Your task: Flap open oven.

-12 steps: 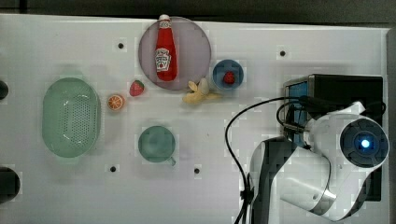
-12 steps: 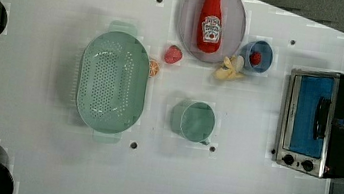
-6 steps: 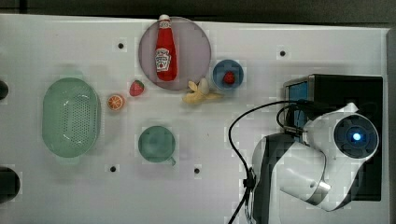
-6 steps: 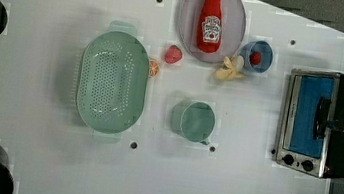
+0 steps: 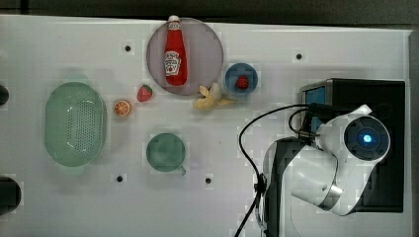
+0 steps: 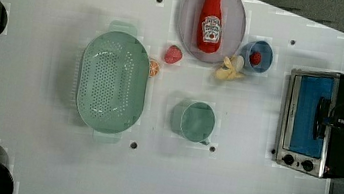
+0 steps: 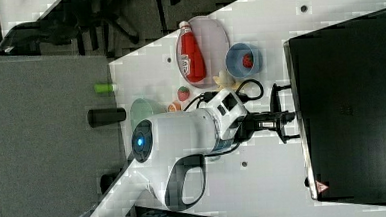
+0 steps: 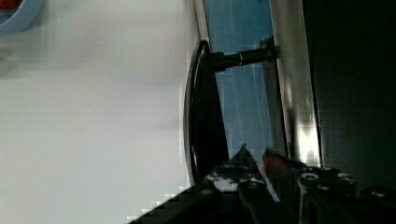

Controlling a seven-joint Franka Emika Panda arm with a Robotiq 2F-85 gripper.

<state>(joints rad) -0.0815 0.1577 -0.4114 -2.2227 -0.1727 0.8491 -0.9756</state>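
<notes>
Your oven (image 6: 322, 122) sits at the left view's right edge of the table (image 6: 40, 160), its blue glass door (image 6: 309, 115) shut and facing the rest of the table. The dark bar handle (image 8: 198, 112) stands off the glass on short posts and runs along the door's upper edge, parallel to the oven's front.

In the wrist view your gripper (image 8: 254, 161) is down in the gap behind that bar, between handle and glass. One fingertip (image 8: 243, 156) looks just beside the inner face of the bar; I cannot tell whether it is touching. The jaws are nearly together, and nothing shows clamped between them: by my reading they act as a hook, not a grip.

So the relation that matters: the bar lies on the table side of your fingers, and its long axis runs across your line of pull. The gripper (image 7: 281, 120) points nearly straight down at the oven's handle. I judge the door will swing out and down toward the table, so pull away from the oven and let the wrist follow the arc.
</notes>
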